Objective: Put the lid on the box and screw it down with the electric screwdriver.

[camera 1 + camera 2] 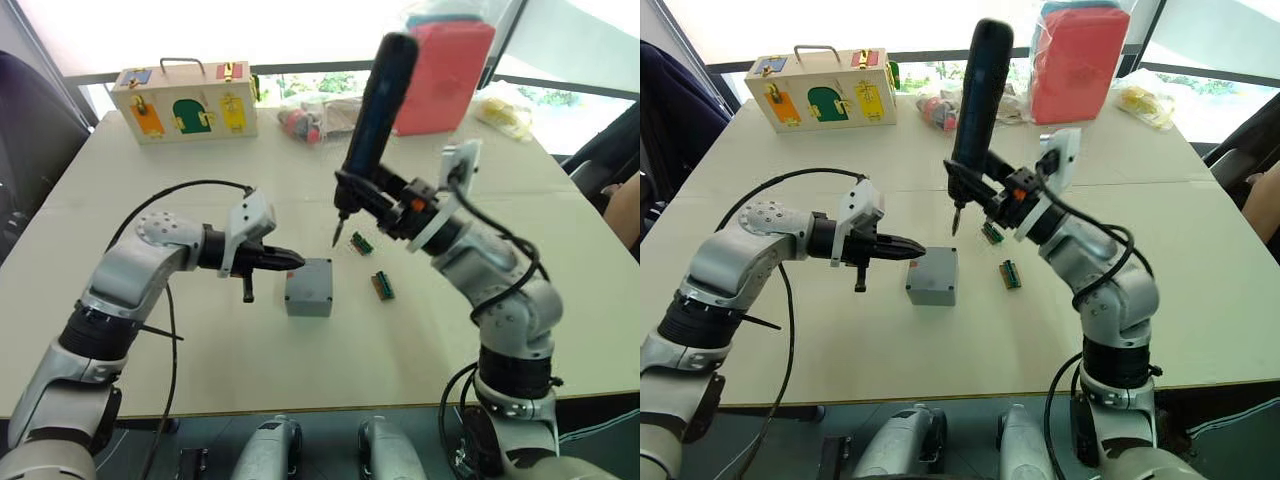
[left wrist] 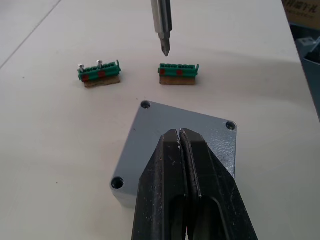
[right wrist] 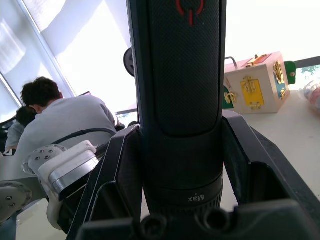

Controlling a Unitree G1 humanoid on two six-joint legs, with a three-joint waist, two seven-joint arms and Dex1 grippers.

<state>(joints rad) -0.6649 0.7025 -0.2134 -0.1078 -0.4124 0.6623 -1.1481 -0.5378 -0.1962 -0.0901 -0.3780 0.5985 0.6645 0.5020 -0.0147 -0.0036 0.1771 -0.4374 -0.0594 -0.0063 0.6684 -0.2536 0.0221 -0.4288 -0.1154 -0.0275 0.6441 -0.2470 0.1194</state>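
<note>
The lid (image 2: 176,134) already sits on the box (image 1: 309,288) at the bench (image 1: 200,370) centre. The right hand (image 1: 385,205) grips the electric screwdriver (image 1: 372,115) upright, bit hovering at the box's 1 o'clock. The left hand (image 1: 290,260), fingers pressed together and empty, hovers over the lid. The bit should descend plumb into a corner hole. Whether screws sit in the holes is unclear.

Silver-grey jointed arms with black cables; black two-fingered left hand (image 1: 290,260); seemingly white wrist housings.
</note>
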